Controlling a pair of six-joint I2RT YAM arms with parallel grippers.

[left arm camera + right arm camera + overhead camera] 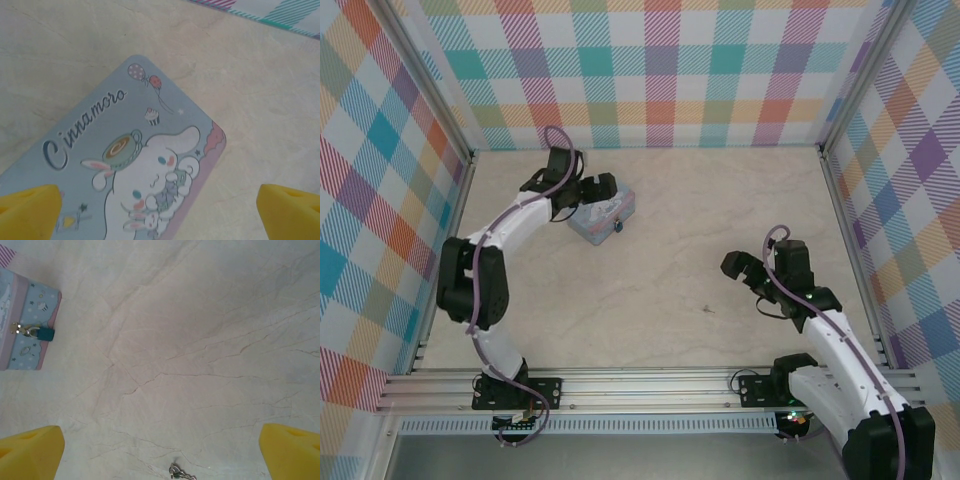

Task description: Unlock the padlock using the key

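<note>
Pastel plaid walls (660, 70) close in a pale, marble-veined tabletop (670, 260), with an aluminium rail (650, 385) along the near edge where both arms are bolted

In the top view the left gripper (582, 192) reaches to the upper left of centre and sits over the far edge of a pale blue rectangular tin (603, 219). The tin lies flat on the tabletop, turned at a slant. In the left wrist view its lid (125, 165) runs from the lower left toward the middle of the frame, printed with a white cartoon dog, a cup, balloons and the script "Cinnamoro". The left gripper (160, 215) has its jaws spread wide. One yellow fingertip (30, 210) sits at the lower left corner over the tin's edge, the other at the lower right corner over bare table. The one at the lower right does not touch the tin, and I cannot tell whether the one at the lower left does

The padlock (44, 333) is in the upper left of the right wrist view. It is tiny, with a teal body and a thin silver shackle, and it hangs on the tin's (25, 325) side wall. In the top view it shows as a dark dot (618, 226) on the tin's lower right side

The right gripper (745, 272) is at the lower right of the top view, well apart from the tin. Its jaws are spread wide and hold nothing, with yellow fingertips (30, 450) in both bottom corners of the wrist view. The key (177, 472) is small and silver, and it lies on the tabletop at the bottom edge of that frame, between the fingertips of the right gripper (160, 450)
</note>
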